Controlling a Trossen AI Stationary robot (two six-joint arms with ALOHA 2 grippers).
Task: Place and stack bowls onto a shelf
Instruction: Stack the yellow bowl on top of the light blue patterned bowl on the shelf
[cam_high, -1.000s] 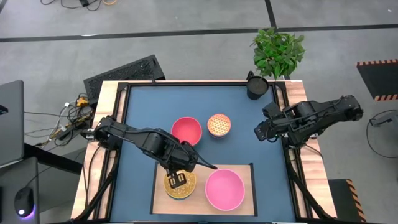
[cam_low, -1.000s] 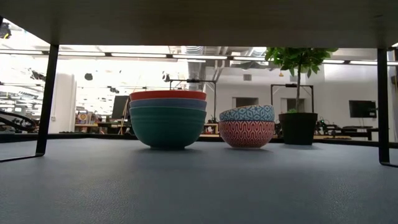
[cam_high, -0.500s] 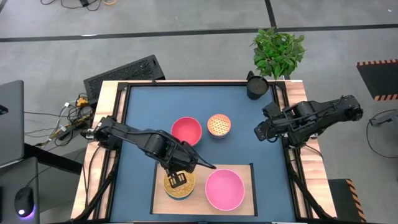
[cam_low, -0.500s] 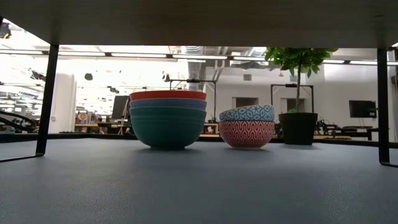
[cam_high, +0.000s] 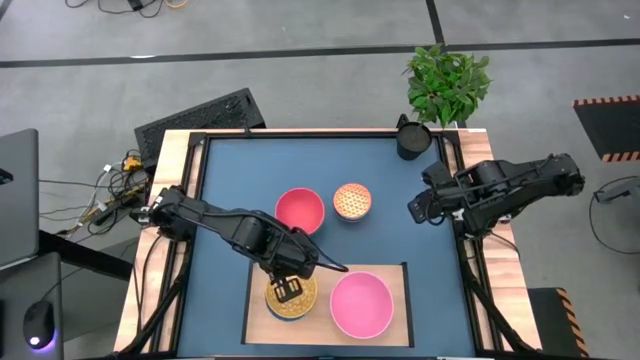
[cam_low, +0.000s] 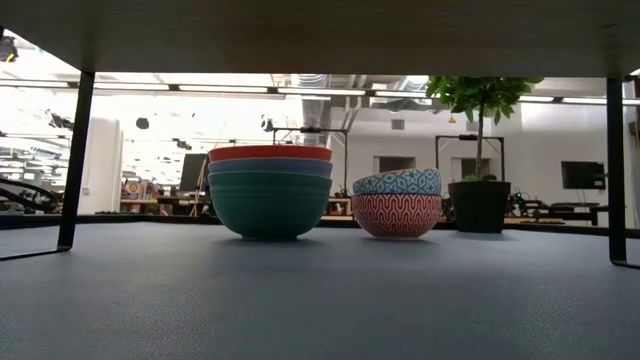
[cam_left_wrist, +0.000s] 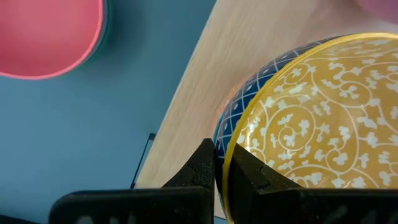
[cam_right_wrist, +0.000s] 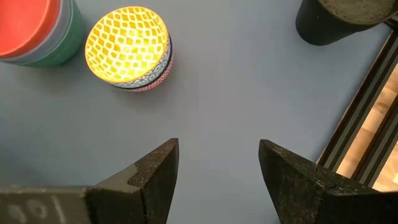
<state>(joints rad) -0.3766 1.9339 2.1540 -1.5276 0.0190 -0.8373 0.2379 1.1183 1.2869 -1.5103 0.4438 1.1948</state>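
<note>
Left gripper (cam_high: 287, 290): over the shelf's left half, fingers pinching the rim of the yellow-patterned bowl (cam_left_wrist: 311, 124), one inside, one outside.
Yellow-patterned bowl: held just over the shelf (cam_high: 400, 275), blue lattice outside.
Pink bowl (cam_high: 361, 304): on the shelf, just right of the left gripper.
Red-topped stack (cam_high: 300, 210): on the tabletop beyond the left gripper; red over blue-grey over green in the low view.
Small stack (cam_right_wrist: 127, 48): lattice bowl on top, ahead of the right gripper.
Right gripper (cam_right_wrist: 217, 180): fingers spread, empty, at the table's right edge near the dark cup (cam_high: 412, 139).
</note>
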